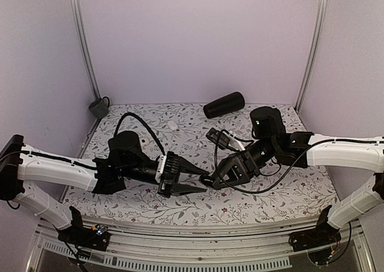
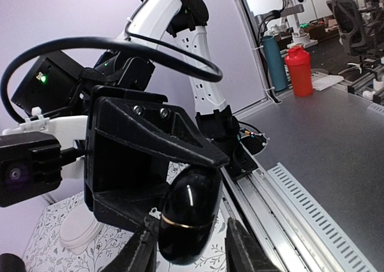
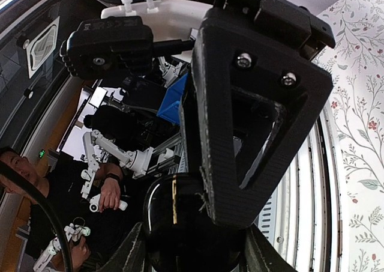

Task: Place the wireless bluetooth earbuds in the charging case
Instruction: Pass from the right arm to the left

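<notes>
My left tool (image 2: 187,255) sits with its jaws partly apart around the charging case (image 2: 187,209), a glossy black egg with a thin gold seam. One finger looks to be against the shell while a sliver of gap shows at the other, so I would not call it a grip. My right tool (image 3: 193,254) has the same case pinched between its fingers, held off the worktop (image 1: 180,209) at the middle of the overhead frame, where the two arms meet tip to tip. I read this as steadying the case so its lid can be opened. To do it well I'd seat the left fingers squarely on one half, clear of the seam, and squeeze gently, since the shell looks slick. The earbuds I cannot find in any view. Beyond, the floral worktop carries a black cylinder (image 1: 224,104) lying at the upper middle and a small white item (image 1: 172,125) left of it. Pale lilac walls enclose it, with a grey cup (image 1: 98,107) at the upper left.
</notes>
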You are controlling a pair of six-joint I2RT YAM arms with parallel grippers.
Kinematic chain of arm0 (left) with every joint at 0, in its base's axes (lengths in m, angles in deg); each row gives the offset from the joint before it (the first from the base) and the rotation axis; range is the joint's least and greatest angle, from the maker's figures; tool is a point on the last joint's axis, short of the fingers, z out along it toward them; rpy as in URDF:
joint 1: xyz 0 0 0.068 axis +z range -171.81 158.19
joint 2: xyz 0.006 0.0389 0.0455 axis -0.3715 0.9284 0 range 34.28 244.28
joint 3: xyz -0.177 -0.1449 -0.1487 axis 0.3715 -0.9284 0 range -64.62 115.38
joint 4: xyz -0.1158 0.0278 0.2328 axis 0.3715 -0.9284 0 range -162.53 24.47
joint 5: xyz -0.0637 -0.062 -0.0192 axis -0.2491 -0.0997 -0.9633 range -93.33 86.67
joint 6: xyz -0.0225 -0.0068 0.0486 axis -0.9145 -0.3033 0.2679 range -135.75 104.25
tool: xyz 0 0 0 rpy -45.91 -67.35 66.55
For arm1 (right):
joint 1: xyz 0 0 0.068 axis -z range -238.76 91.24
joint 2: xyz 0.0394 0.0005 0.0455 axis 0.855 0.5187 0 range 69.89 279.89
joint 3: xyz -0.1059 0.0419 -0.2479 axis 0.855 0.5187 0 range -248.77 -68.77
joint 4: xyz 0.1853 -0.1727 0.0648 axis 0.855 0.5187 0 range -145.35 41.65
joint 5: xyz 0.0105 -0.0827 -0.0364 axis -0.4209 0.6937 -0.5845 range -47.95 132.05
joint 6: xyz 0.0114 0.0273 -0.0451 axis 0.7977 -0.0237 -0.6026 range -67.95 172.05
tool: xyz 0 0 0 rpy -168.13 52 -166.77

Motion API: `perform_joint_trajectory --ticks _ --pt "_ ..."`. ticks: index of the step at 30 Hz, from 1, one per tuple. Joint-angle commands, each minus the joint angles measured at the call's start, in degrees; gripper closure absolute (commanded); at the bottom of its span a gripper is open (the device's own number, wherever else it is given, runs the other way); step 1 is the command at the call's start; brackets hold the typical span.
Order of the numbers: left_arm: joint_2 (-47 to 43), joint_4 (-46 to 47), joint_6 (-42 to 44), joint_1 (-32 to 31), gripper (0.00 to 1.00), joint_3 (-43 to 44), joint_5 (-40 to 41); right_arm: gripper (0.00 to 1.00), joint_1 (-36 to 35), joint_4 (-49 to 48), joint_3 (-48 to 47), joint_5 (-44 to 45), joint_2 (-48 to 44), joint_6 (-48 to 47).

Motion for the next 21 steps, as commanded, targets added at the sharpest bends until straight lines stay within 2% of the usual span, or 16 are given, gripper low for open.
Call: perform_joint_trajectory --ticks 1,5,8,10,12,16,19,21 --pt "0.9 -0.1 0.7 -0.9 0.62 1.4 -0.7 0.74 0.2 0.6 -2.2 -1.3 0.6 -0.6" --pt "1.0 -0.1 0.8 -0.9 0.69 1.1 -0.7 0.74 0.2 0.8 -2.4 -1.2 0.5 -0.7" --pt "1.0 0.1 0.5 -1.0 0.83 1.1 -0.6 0.73 0.1 0.9 -2.4 -1.0 0.8 -0.8" --pt "1.1 0.5 -0.2 -1.0 0.93 1.0 -0.4 0.69 0.2 1.3 -2.6 -0.2 0.9 -0.9" --pt "1.2 1.1 -1.3 -1.0 1.00 0.7 -0.4 0.57 0.2 3.3 -3.2 1.9 0.7 -2.2" --pt "0.7 9.3 -7.1 0.3 1.00 -3.4 3.3 0.37 0.2 7.4 -4.0 11.1 -1.6 -5.9" --pt "-0.2 15.1 -15.0 1.9 1.00 -7.1 7.7 0.28 0.2 7.9 -2.8 20.7 -4.5 -8.1" --pt "-1.1 18.1 -19.9 2.5 1.00 -9.8 11.2 0.26 0.2 6.2 -1.2 25.4 -6.5 -8.8"
